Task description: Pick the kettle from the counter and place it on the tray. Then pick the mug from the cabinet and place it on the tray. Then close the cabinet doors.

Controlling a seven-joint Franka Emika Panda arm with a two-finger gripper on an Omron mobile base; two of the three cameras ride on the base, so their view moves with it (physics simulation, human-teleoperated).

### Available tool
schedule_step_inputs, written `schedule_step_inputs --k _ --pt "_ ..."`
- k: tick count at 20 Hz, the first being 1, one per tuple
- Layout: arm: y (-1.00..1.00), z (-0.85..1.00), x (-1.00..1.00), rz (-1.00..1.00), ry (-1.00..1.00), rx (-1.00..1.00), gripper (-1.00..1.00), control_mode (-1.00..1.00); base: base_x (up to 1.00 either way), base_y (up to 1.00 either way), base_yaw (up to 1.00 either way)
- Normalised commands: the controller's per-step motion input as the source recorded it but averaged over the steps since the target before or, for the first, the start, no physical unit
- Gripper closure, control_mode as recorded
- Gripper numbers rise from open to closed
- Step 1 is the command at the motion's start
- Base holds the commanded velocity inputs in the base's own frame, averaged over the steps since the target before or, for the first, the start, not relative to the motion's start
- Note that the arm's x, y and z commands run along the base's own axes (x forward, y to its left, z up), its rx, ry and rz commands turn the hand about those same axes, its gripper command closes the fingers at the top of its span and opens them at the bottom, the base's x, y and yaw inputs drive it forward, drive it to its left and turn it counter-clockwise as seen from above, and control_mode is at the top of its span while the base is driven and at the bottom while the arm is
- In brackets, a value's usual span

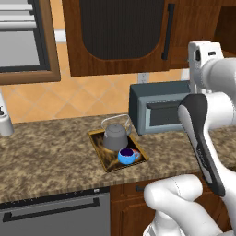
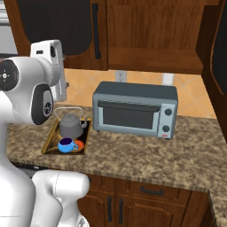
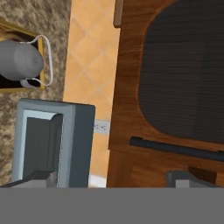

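Observation:
The grey kettle [image 1: 115,134] [image 2: 72,125] [image 3: 19,60] stands upright on the dark tray [image 1: 139,154] [image 2: 51,136], which lies on the granite counter [image 1: 46,156] [image 2: 146,155]. The blue mug [image 1: 127,156] [image 2: 66,144] sits on the tray just in front of the kettle. My gripper [image 3: 111,180] is open with nothing between its fingertips [image 3: 40,176]. It is raised above the toaster oven and faces the cabinet's left door [image 3: 175,74] [image 1: 120,32] and its black bar handle [image 3: 175,148]. That left door is shut. The cabinet [image 2: 150,35] stands open to the right of it, with the right door [image 2: 217,53] swung out.
A grey toaster oven [image 1: 159,108] [image 2: 133,111] [image 3: 52,140] stands on the counter right of the tray, under the cabinet. A white container [image 1: 4,122] is at the far left. Below the counter are a dishwasher front [image 1: 55,212] and lower cabinets [image 2: 146,199].

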Motion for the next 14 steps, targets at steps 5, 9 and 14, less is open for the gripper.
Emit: schedule_step_inputs --k 5,9,14 --pt "-0.21 0.04 -0.4 0.0 0.0 -0.02 -1.0 -1.0 0.0 0.0 0.0" --pt "-0.23 0.05 -0.36 -0.03 0.0 -0.07 -1.0 -1.0 0.0 0.0 0.0" --pt "-0.24 0.05 -0.36 -0.08 0.0 -0.09 -1.0 -1.0 0.0 0.0 0.0"
